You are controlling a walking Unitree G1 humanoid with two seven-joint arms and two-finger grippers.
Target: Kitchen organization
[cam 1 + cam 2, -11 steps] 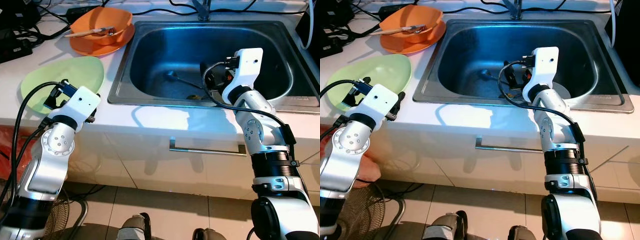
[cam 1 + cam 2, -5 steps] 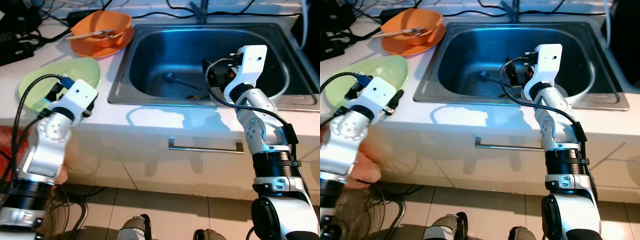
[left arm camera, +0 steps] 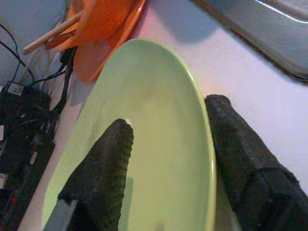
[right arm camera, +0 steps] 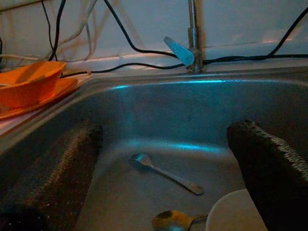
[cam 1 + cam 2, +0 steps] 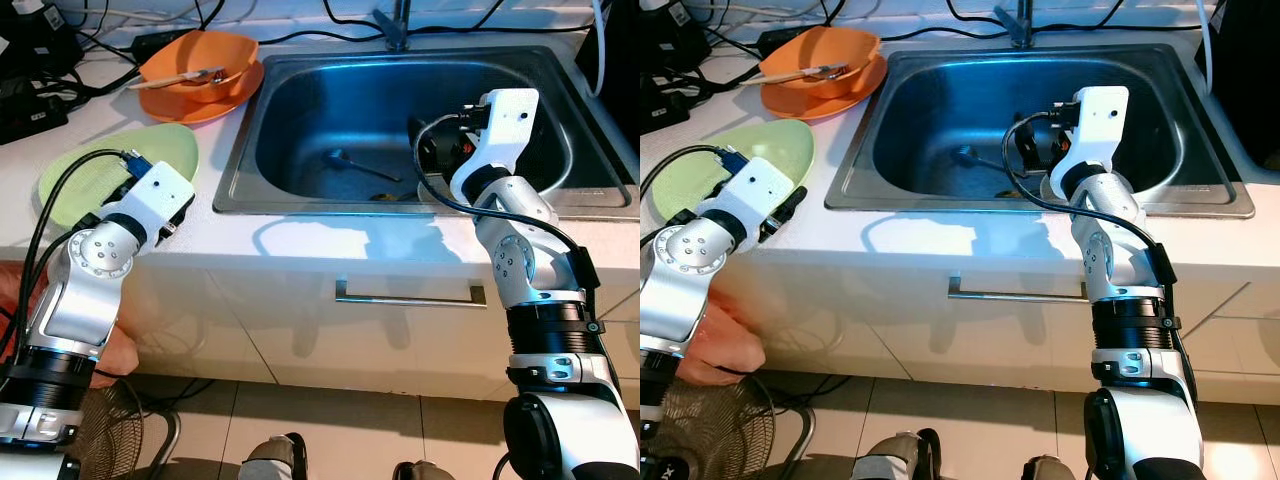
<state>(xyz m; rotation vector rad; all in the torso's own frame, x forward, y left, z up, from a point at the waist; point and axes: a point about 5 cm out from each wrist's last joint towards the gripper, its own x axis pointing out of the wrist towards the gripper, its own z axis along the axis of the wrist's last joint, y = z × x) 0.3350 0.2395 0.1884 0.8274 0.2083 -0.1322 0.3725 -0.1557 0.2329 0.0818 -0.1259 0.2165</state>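
Observation:
A pale green plate [image 5: 115, 168] lies on the white counter left of the sink. My left gripper [image 3: 168, 132] is open at the plate's near edge, one finger [image 3: 103, 163] over the plate and the other finger [image 3: 240, 159] outside its rim. My right gripper [image 4: 163, 144] hangs open inside the steel sink [image 5: 300, 70], holding nothing. On the sink floor below it lie a fork [image 4: 166, 173], a spoon [image 4: 175, 220] and part of a white dish [image 4: 236, 211].
An orange bowl [image 5: 200, 60] holding a wooden utensil sits on an orange plate [image 5: 215, 100] at the counter's back left. Black cables and a power strip [image 5: 30, 100] lie beyond it. The tap [image 5: 395, 25] stands behind the sink. A fan [image 5: 710, 430] stands on the floor.
My left arm has swung outward and its elbow has dropped, while its gripper stays at the green plate's near edge. The right arm is nearly unmoved. The view has shifted slightly.

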